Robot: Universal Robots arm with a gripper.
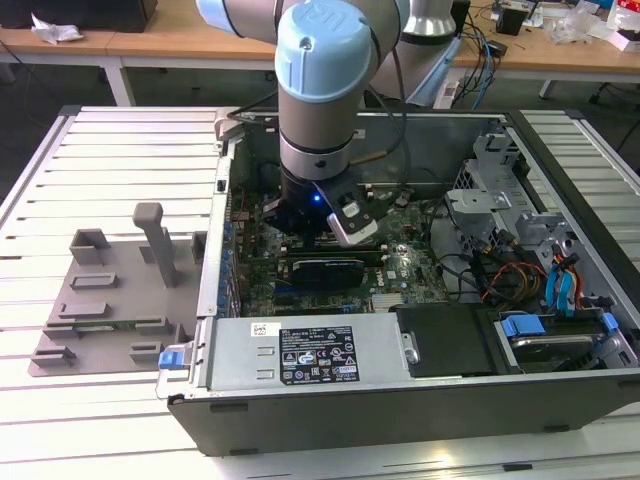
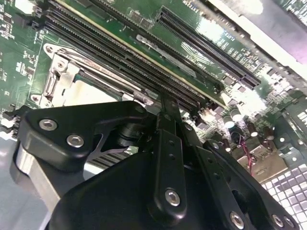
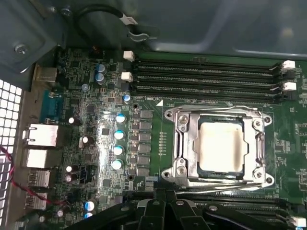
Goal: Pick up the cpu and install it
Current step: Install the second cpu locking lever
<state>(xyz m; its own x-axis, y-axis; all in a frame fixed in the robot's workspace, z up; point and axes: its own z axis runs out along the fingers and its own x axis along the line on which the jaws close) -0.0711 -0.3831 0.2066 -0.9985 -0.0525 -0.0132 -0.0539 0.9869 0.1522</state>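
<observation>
The cpu, a pale silvery square, lies flat inside the dark socket frame with its metal bracket on the green motherboard. In the first wrist view my gripper hangs above the board, just off one side of that socket and apart from the chip. Part of the same socket also appears in the second wrist view, past the gripper's black linkage. From outside, the arm's wrist reaches down into the open computer case.
Memory slots run along one side of the socket. A grey fixture plate with upright posts sits on the slatted table at the exterior view's left. Drive cage and cables crowd the case's right side, with a power supply along its front.
</observation>
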